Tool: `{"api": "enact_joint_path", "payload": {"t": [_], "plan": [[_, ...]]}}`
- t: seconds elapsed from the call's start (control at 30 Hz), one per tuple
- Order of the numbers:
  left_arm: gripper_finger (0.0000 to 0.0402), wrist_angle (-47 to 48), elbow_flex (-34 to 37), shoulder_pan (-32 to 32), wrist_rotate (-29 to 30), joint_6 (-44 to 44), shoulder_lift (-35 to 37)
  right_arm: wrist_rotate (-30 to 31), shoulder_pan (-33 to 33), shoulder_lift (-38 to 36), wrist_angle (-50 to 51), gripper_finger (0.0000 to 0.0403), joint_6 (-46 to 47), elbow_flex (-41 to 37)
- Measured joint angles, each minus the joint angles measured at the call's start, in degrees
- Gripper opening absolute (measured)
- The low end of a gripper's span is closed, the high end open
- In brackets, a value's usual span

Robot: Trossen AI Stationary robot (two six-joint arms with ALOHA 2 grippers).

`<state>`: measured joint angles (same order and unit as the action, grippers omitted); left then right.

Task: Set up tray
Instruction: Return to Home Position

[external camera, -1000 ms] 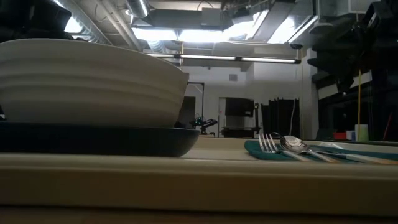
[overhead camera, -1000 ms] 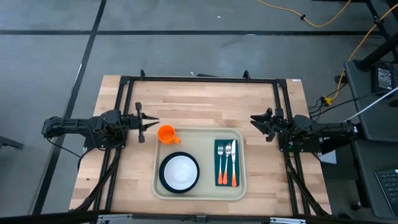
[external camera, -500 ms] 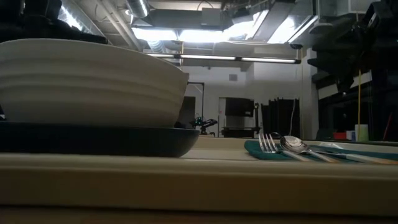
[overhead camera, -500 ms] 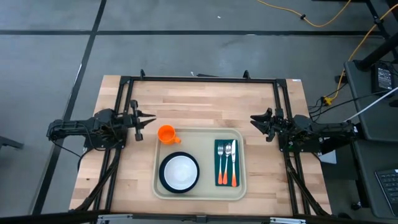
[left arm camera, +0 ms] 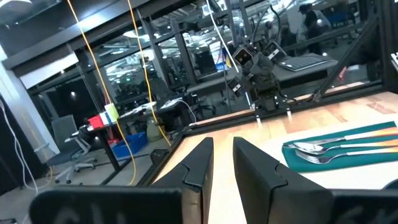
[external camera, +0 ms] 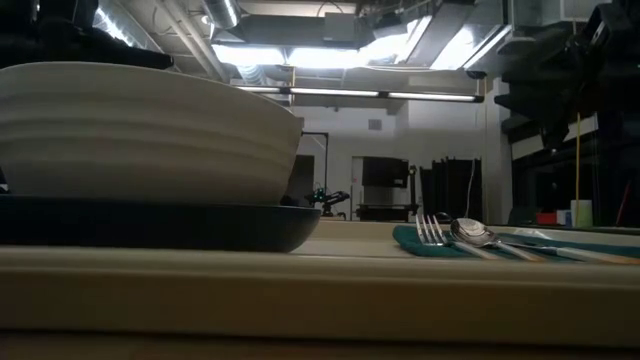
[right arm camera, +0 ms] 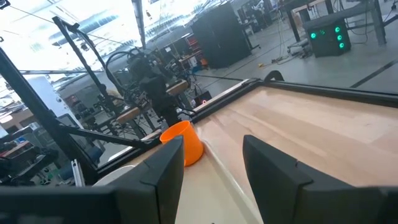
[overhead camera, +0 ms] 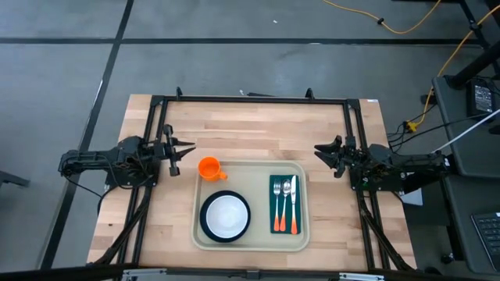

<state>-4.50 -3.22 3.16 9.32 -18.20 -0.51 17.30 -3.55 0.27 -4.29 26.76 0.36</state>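
Observation:
The beige tray [overhead camera: 262, 176] lies near the table's near edge. On it a white bowl [overhead camera: 226, 215] sits on a dark plate, and an orange cup [overhead camera: 208, 168] stands at its far left corner. A green napkin [overhead camera: 284, 204] on its right half carries a fork, a spoon and a knife. My left gripper [overhead camera: 187, 148] is open, left of the cup and apart from it. My right gripper [overhead camera: 319, 151] is open beyond the tray's far right corner. In the right wrist view the cup [right arm camera: 185, 142] shows past the open fingers.
A black frame [overhead camera: 250, 99] runs along the table's far edge and down both sides. Bare wood lies between the tray and the far rail. The low view sits right at the tray's rim [external camera: 320, 290], with the bowl [external camera: 140, 130] filling its left side.
My left gripper has risen a little and turned slightly, still to the left of the orange cup. The cup and the other things on the tray have stayed in place.

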Motion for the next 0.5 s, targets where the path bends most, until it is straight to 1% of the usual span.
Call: {"api": "enact_joint_path", "payload": {"t": [0.17,0.37,0.5], "plan": [[0.0055,-0.02,0.0,0.0,0.0,-0.02,0.0,0.0,-0.33,0.41,0.11,0.017,-0.04,0.0],[0.0058,-0.02,0.0,0.0,0.0,-0.02,0.0,-0.02,-2.85,0.33,0.11,0.017,-0.06,0.0],[0.0055,-0.02,0.0,0.0,0.0,-0.02,0.0,-0.02,-2.82,0.33,0.11,0.017,-0.06,0.0]]}}
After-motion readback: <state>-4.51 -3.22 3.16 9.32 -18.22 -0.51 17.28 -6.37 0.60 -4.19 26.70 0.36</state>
